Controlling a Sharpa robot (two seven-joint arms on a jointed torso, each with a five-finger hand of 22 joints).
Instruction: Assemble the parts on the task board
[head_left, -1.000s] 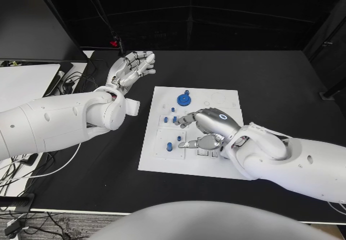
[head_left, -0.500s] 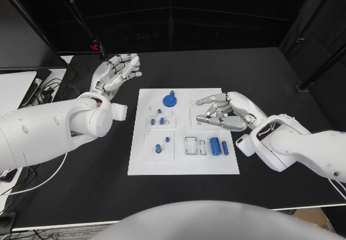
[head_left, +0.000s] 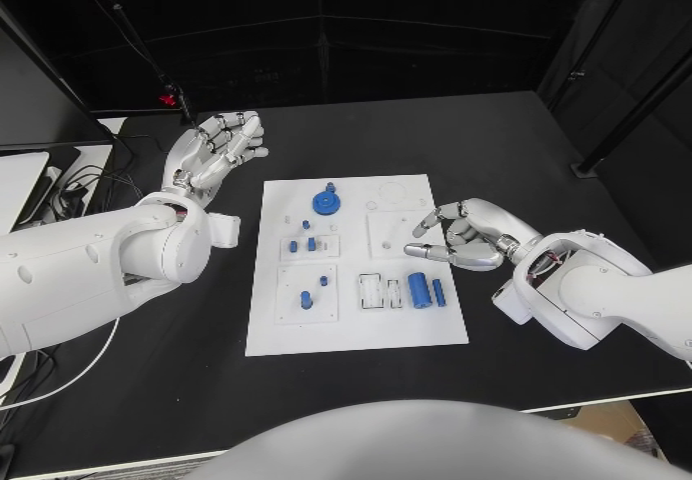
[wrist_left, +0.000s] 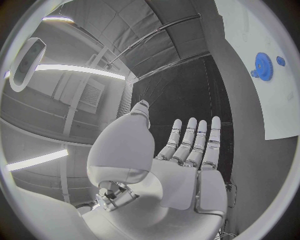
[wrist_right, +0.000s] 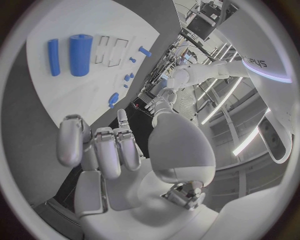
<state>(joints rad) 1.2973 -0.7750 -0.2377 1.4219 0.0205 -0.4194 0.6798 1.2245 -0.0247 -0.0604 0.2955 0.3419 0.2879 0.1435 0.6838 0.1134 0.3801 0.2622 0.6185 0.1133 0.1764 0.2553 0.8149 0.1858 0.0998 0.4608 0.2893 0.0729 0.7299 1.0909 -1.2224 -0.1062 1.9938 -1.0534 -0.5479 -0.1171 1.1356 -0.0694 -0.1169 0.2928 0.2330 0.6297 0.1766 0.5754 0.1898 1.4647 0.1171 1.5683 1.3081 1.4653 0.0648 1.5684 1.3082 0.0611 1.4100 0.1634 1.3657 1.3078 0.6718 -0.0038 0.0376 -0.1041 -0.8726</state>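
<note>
Beside task board (head_left: 356, 330) right edge, right hand (head_left: 464, 236) curled, empty; left hand (head_left: 214, 146) spread wide, well apart.

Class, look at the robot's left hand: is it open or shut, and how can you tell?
Open. The left hand hovers over the bare table beside the task board, fingers straight and apart, holding nothing.

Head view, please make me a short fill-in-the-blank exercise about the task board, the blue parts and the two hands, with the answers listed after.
1. The task board is a plate of the colour ____.
2. The blue gear lies on the board's far half, on the side nearer the robot's ____ hand.
3. The left hand hovers over the black table with its fingers spread, holding ____.
4. The right hand has its fingers ____ at the board's right edge.

Answers: white; left; nothing; curled
</note>
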